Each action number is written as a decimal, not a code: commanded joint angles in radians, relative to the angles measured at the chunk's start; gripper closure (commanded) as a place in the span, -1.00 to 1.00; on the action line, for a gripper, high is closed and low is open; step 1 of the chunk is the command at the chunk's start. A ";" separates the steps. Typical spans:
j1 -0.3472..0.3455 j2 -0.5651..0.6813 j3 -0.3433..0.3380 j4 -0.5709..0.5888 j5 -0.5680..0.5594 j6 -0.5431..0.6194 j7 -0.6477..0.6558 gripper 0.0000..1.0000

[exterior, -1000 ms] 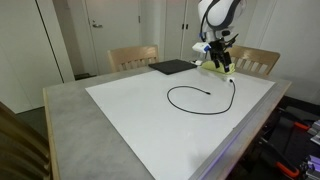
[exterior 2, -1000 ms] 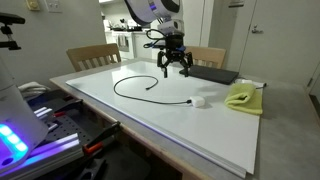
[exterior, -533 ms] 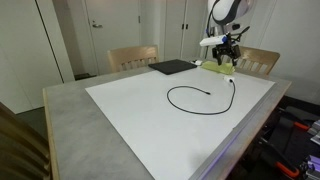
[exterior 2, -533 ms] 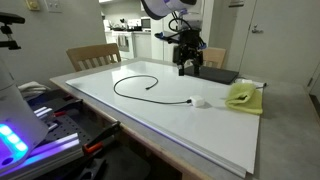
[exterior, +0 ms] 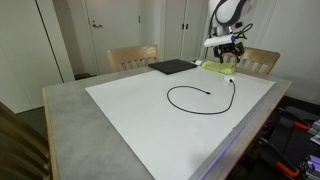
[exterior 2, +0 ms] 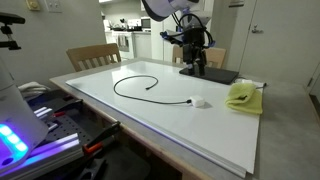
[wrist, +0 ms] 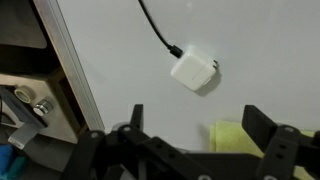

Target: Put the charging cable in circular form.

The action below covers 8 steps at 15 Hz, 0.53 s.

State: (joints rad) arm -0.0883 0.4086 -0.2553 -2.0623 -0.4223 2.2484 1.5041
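The charging cable is a thin black cord lying in an open loop on the white tabletop; it shows in both exterior views. It ends at a small white charger block, also in the wrist view, with a piece of cord above it. My gripper hangs open and empty above the table's far end, beside the yellow-green object, away from the loop. In the wrist view both fingers are spread apart with nothing between them.
A flat black pad lies at the far edge of the white board. The yellow-green object shows in an exterior view and in the wrist view. Wooden chairs stand behind the table. The table edge is at the wrist view's left.
My gripper has risen and moved away from the cable's end toward the far side of the table, above the board beside the yellow-green object. The cable has not moved.
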 commanded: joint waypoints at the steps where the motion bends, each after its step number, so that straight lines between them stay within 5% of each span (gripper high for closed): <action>1: -0.001 0.004 -0.002 -0.002 0.009 0.022 -0.061 -1.00; 8: -0.090 0.029 0.016 0.031 0.210 -0.019 -0.417 -1.00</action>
State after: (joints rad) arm -0.1292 0.4108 -0.2552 -2.0624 -0.3012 2.2595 1.2453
